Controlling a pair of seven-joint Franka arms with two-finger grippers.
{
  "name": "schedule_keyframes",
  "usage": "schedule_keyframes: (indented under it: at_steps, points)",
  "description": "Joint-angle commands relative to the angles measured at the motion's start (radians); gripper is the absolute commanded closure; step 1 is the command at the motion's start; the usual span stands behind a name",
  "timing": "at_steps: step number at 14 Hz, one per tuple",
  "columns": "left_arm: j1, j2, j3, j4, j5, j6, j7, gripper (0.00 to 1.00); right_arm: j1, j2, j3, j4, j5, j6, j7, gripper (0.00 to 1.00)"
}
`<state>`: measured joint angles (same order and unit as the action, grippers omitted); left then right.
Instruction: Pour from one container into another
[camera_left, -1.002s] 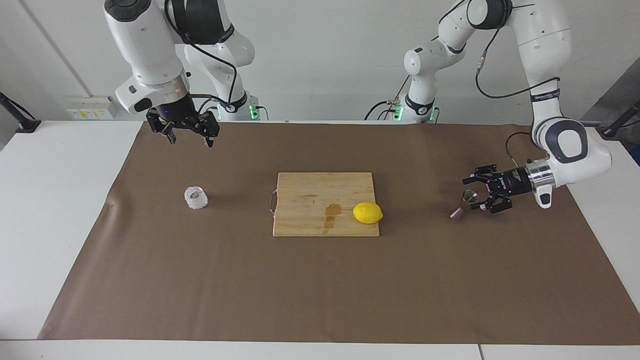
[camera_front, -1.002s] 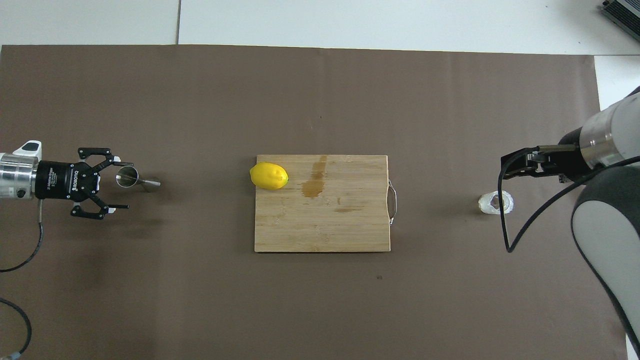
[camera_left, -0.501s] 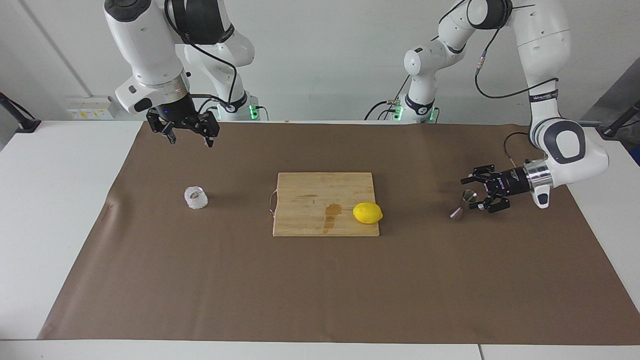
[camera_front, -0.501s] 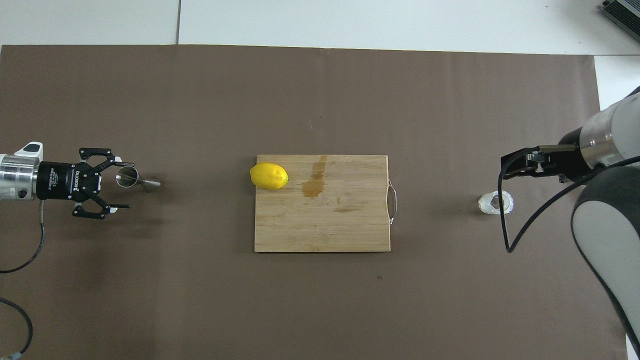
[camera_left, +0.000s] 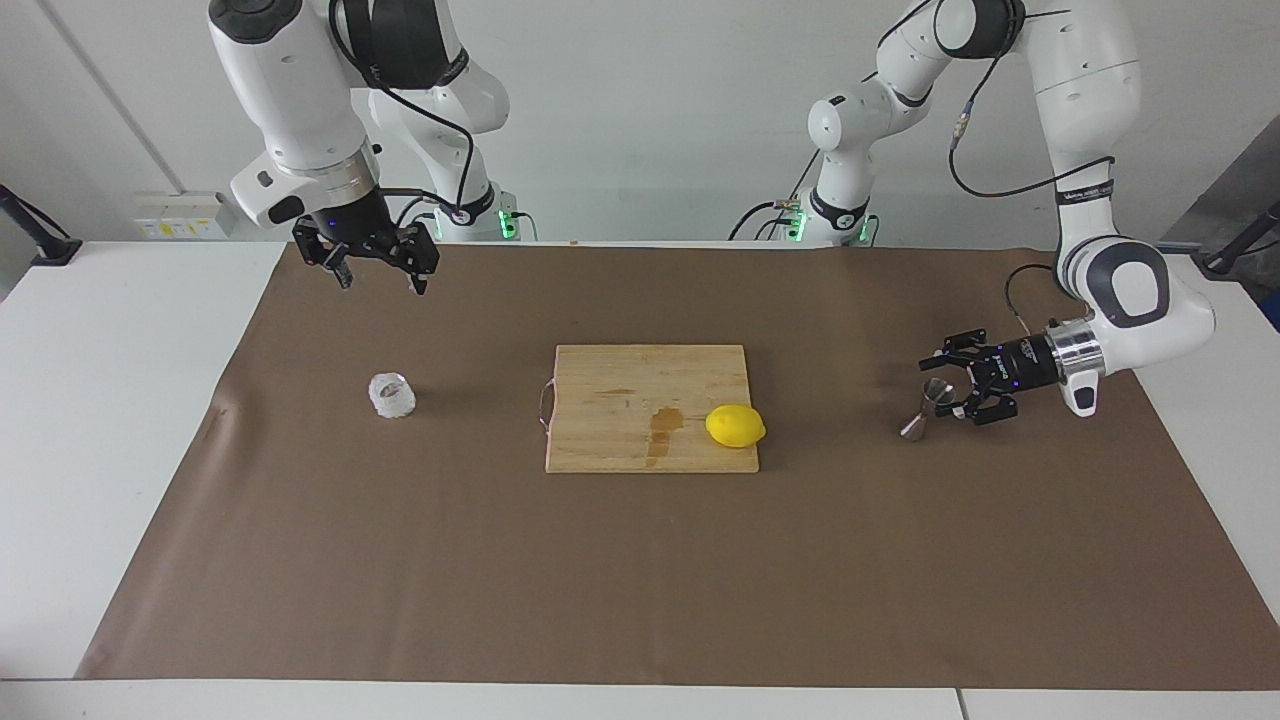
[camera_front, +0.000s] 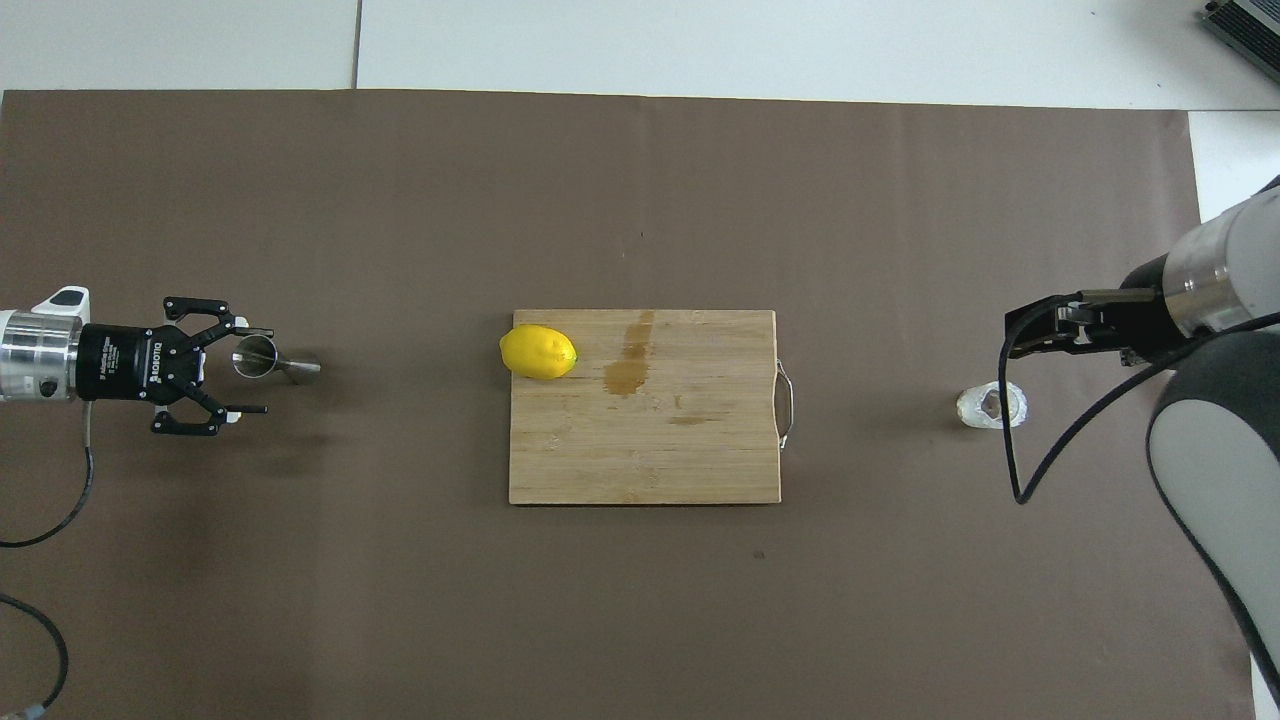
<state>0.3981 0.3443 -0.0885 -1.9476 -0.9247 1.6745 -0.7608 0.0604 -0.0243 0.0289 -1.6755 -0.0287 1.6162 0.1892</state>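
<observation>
The clear faceted glass cup stands on the brown mat toward the right arm's end of the table, also seen from above. My right gripper hangs open in the air over the mat, well above the cup and holding nothing. The small metal jigger stands on the mat toward the left arm's end. My left gripper lies low and level, open, with the jigger's upper cone between its fingers, a gap on each side.
A wooden cutting board with a metal handle lies mid-table. It carries a yellow lemon at the corner toward the left arm and a wet stain. The brown mat covers most of the white table.
The left gripper's fingers have drawn closer together around the jigger. The right arm and the cup have not moved.
</observation>
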Motion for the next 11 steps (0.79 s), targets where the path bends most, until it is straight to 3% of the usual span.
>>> schedule_keyframes:
  at_steps: [1,4,8,11]
  points:
    - [0.015,-0.010,-0.013,-0.022,-0.029,-0.001,-0.005,0.10,-0.027,-0.002,0.002,0.007,0.003,-0.015,-0.017,0.00]
    - [0.016,-0.010,-0.016,-0.022,-0.032,0.004,-0.006,0.14,-0.027,-0.014,-0.001,0.013,0.004,-0.018,-0.014,0.00]
    - [0.016,-0.010,-0.016,-0.022,-0.032,0.004,-0.002,0.28,-0.025,-0.032,0.000,0.013,0.007,-0.029,-0.017,0.00]
    - [0.016,-0.010,-0.016,-0.020,-0.032,0.004,-0.012,0.27,-0.024,-0.032,0.002,0.011,0.007,-0.027,-0.017,0.00]
